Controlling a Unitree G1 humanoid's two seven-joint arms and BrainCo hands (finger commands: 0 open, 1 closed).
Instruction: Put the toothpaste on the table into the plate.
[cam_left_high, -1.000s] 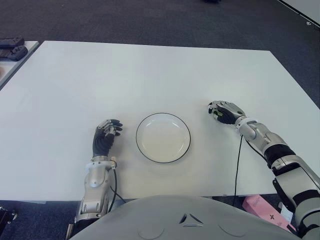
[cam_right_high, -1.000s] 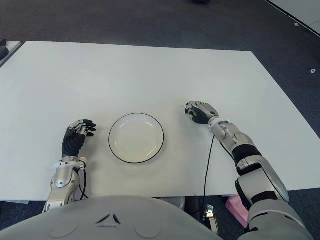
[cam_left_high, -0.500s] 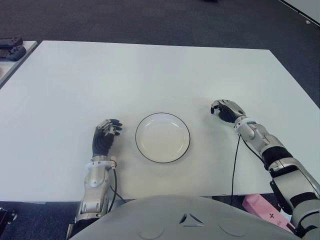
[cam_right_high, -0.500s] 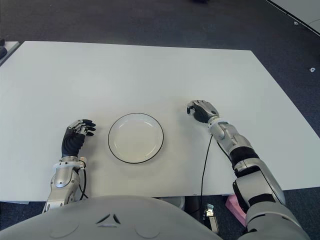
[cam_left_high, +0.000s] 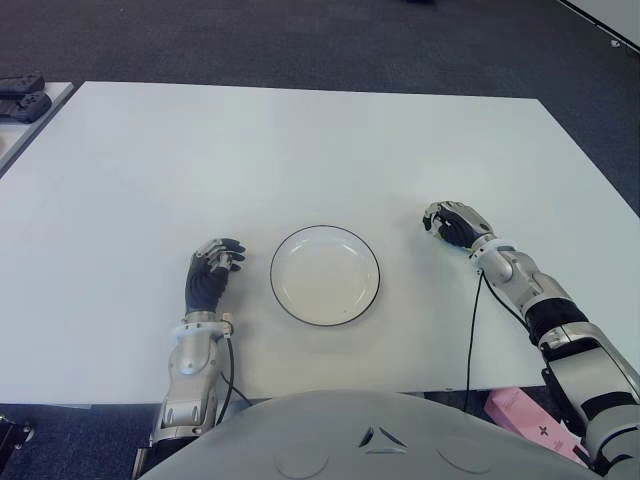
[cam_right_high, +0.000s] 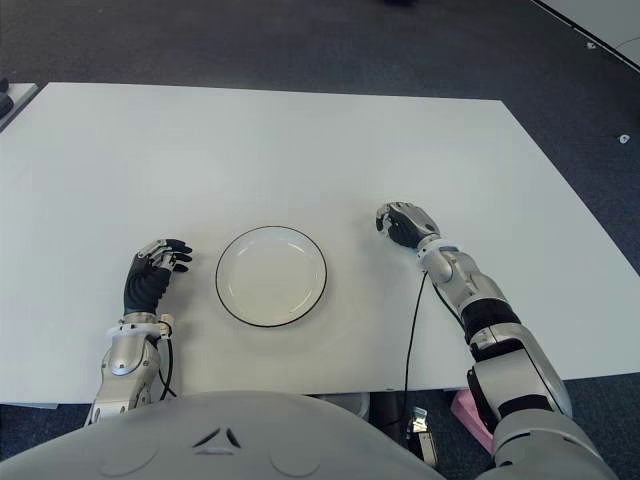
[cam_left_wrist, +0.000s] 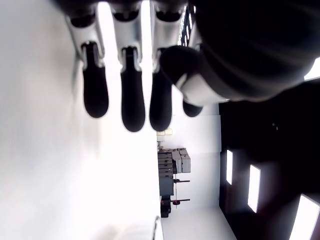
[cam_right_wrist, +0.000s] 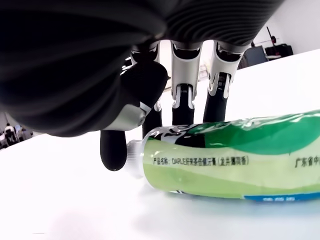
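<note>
Since a second ago your right hand (cam_left_high: 455, 221) has drifted slightly away from the plate (cam_left_high: 325, 275); its fingers curl loosely over the green toothpaste (cam_right_wrist: 235, 160) lying on the table (cam_left_high: 300, 150) (not gripping it). Your left hand (cam_left_high: 210, 272) sits left of the plate, fingers relaxed, holding nothing.

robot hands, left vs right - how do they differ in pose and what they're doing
The left robot hand shows left of the plate, fingers relaxed, holding nothing. The right robot hand shows right of the plate, fingers curled down over the toothpaste, a green tube lying on the table; a full grip cannot be confirmed. Both are low over the table, the plate between them.
</note>
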